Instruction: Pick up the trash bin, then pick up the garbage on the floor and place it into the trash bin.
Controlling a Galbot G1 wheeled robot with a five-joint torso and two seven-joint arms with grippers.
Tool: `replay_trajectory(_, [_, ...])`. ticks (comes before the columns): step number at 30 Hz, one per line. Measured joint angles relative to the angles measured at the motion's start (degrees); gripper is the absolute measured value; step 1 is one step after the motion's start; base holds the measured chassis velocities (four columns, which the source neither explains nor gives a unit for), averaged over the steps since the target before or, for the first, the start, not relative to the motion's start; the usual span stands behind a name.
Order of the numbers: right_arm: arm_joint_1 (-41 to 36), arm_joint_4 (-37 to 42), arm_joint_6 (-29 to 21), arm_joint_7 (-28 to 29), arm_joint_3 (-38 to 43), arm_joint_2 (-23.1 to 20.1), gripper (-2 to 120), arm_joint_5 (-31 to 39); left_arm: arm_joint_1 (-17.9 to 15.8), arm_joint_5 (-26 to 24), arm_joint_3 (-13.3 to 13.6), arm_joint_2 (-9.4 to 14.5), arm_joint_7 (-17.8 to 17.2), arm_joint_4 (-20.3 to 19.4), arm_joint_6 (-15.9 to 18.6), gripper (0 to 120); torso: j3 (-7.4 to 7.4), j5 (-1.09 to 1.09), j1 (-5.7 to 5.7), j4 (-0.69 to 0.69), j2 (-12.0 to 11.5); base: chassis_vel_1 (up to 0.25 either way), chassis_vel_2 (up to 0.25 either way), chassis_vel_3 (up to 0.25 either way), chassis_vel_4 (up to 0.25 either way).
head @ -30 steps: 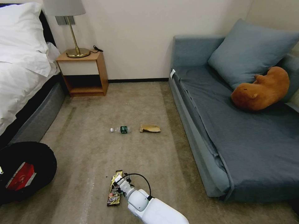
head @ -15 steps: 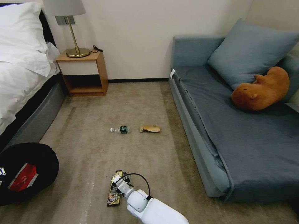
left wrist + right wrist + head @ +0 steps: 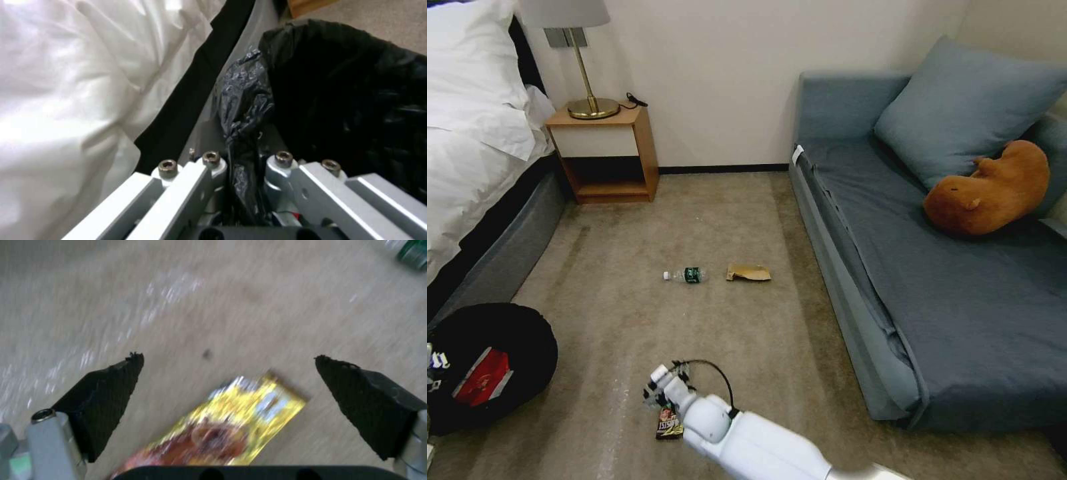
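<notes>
The trash bin (image 3: 514, 333), lined with a black bag, hangs low at the near left with a red-and-white wrapper (image 3: 482, 379) inside. My left gripper (image 3: 244, 166) is shut on a fold of the bin's bag rim (image 3: 242, 110). Low over the carpet, my right gripper (image 3: 657, 390) is open above the gold-brown snack wrapper (image 3: 668, 424). In the right wrist view that wrapper (image 3: 222, 433) lies between and just behind the black fingertips (image 3: 111, 393). Farther out on the floor lie a clear bottle (image 3: 686, 275) with a green label and a brown paper bag (image 3: 748, 272).
A bed (image 3: 474, 147) with white linen runs along the left, close beside the bin. A wooden nightstand (image 3: 606, 157) with a lamp stands at the far wall. A blue-grey sofa (image 3: 960, 287) with a cushion and a brown plush toy (image 3: 990, 190) borders the right.
My right gripper has swung left and nearer to me over the snack wrapper, hiding its far end. The bin has edged slightly right in the picture.
</notes>
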Motion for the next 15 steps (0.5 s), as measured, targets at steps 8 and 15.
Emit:
replay_trajectory(8, [1.5,0.2,-1.4,-0.5,-2.7,-0.6,99,1.5,0.5,-0.1,-0.9,0.5,0.0,0.9,-0.2,5,0.0,0.06,0.0,0.02,0.0,0.0,0.0,0.0,0.0])
replay_trajectory(15, [3.2,-1.3,-2.5,-3.5,-6.2,-1.5,100,-0.6,1.3,0.4,-1.3,0.5,0.4,1.3,-0.7,5,-0.01,0.06,0.0,0.01,0.0,0.0,0.0,0.0,0.0])
